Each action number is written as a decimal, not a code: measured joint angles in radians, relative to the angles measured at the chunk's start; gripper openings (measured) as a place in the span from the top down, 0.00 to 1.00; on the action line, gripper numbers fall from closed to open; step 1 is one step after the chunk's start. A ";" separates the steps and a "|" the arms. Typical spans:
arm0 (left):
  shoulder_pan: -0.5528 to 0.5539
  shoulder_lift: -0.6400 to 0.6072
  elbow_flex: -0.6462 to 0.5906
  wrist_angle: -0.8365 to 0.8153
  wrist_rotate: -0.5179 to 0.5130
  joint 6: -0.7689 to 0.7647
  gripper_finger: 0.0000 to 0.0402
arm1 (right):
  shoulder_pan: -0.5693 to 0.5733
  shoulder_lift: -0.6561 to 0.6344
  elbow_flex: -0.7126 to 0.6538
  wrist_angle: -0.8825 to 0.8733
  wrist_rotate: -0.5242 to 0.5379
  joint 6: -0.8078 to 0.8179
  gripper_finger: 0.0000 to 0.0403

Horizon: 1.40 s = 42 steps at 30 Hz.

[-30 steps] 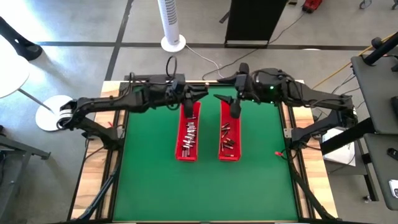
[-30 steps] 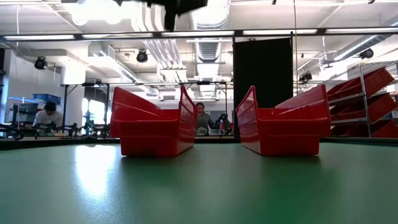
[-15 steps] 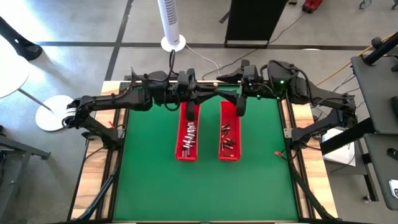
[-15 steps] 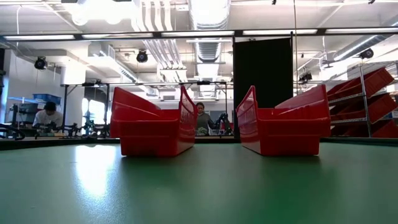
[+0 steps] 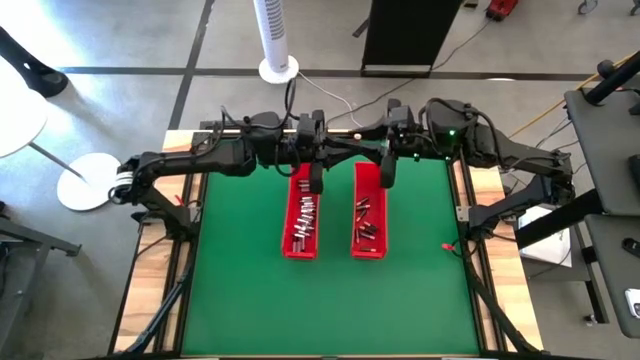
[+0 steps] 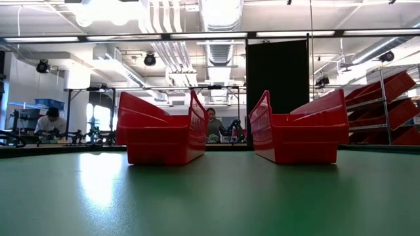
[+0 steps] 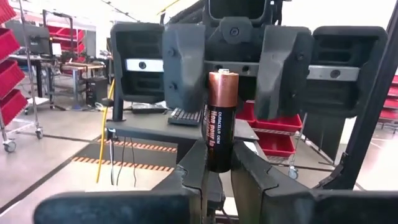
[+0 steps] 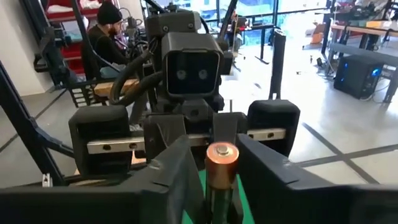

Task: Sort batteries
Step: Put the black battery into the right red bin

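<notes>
The two arms have come together above the trays' far ends; the left gripper [image 7: 217,177] is pinching a battery [image 7: 219,118]; the right gripper's [image 8: 214,168] fingers are closing around it, suggesting a handover.

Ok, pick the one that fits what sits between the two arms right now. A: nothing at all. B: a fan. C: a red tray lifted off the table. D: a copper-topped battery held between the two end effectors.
D: the left wrist view shows the battery upright in the left end effector, with the right end effector facing it at its top end.
</notes>
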 joint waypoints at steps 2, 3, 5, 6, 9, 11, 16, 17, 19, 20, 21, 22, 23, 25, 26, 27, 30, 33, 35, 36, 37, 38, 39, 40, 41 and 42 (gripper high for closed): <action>-0.001 0.003 0.002 0.004 0.000 -0.002 0.93 | 0.000 0.002 0.000 -0.012 0.000 -0.001 0.76; -0.001 0.003 0.003 0.008 0.000 -0.002 0.93 | 0.000 0.002 0.000 -0.024 0.000 0.000 0.80; -0.002 0.003 0.004 0.012 -0.002 -0.003 0.93 | 0.000 0.003 0.000 -0.039 0.000 -0.001 0.87; -0.002 0.003 0.004 0.015 -0.003 -0.003 0.93 | 0.000 0.003 0.000 -0.045 0.001 -0.001 0.89; -0.002 0.002 0.004 0.018 -0.006 -0.003 0.93 | 0.001 -0.001 0.000 -0.053 0.000 -0.001 0.90; -0.003 0.001 0.004 0.016 -0.006 -0.003 0.93 | 0.002 -0.004 0.000 -0.054 0.000 -0.006 0.90; -0.006 -0.010 0.005 -0.057 -0.057 -0.021 0.90 | 0.003 -0.010 -0.002 -0.076 -0.001 -0.007 0.90; -0.007 -0.019 0.006 -0.094 -0.085 -0.025 0.88 | 0.003 -0.010 -0.003 -0.081 -0.002 -0.008 0.90; -0.009 -0.046 0.005 -0.221 -0.140 -0.026 0.83 | 0.002 -0.011 0.000 -0.124 0.001 -0.010 0.90; -0.009 -0.060 0.004 -0.265 -0.153 -0.026 0.80 | 0.003 -0.014 0.013 -0.153 0.001 -0.012 0.90; -0.009 -0.076 0.005 -0.326 -0.163 -0.027 0.77 | 0.003 -0.017 0.028 -0.181 0.001 -0.023 0.90; -0.012 -0.095 0.005 -0.415 -0.172 -0.030 0.75 | 0.003 -0.021 0.034 -0.228 0.005 -0.030 0.90; -0.016 -0.115 0.005 -0.495 -0.178 -0.036 0.73 | 0.004 -0.022 0.033 -0.295 0.007 -0.033 0.90; -0.029 -0.160 0.005 -0.672 -0.210 -0.072 0.70 | 0.016 -0.021 0.016 -0.390 0.008 -0.026 0.90; -0.037 -0.182 0.005 -0.769 -0.249 -0.097 0.69 | 0.021 -0.019 0.004 -0.423 0.008 -0.024 0.90; -0.048 -0.202 0.005 -0.851 -0.294 -0.122 0.68 | 0.023 -0.014 -0.011 -0.474 0.008 -0.020 0.90; -0.089 -0.263 0.002 -1.046 -0.444 -0.177 0.68 | 0.025 0.004 -0.060 -0.566 0.015 0.021 0.90; -0.134 -0.325 -0.008 -1.110 -0.515 -0.189 0.68 | 0.030 0.033 -0.128 -0.607 0.044 0.053 0.90; -0.149 -0.368 -0.029 -1.140 -0.482 -0.166 0.69 | 0.043 0.073 -0.170 -0.617 0.046 0.075 0.90; -0.153 -0.391 -0.044 -1.155 -0.450 -0.158 0.70 | 0.051 0.097 -0.192 -0.631 0.057 0.079 0.90; -0.155 -0.418 -0.066 -1.163 -0.426 -0.153 0.70 | 0.060 0.118 -0.209 -0.654 0.064 0.085 0.90; -0.156 -0.447 -0.094 -1.164 -0.418 -0.153 0.71 | 0.067 0.136 -0.220 -0.662 0.064 0.095 0.90; -0.157 -0.483 -0.127 -1.159 -0.418 -0.155 0.71 | 0.068 0.144 -0.229 -0.650 0.064 0.099 0.90; -0.157 -0.516 -0.163 -1.147 -0.419 -0.163 0.71 | 0.068 0.152 -0.239 -0.636 0.065 0.099 0.90; -0.157 -0.551 -0.202 -1.132 -0.419 -0.174 0.71 | 0.068 0.165 -0.252 -0.637 0.066 0.096 0.90; -0.157 -0.582 -0.243 -1.119 -0.421 -0.184 0.71 | 0.067 0.180 -0.268 -0.638 0.070 0.095 0.90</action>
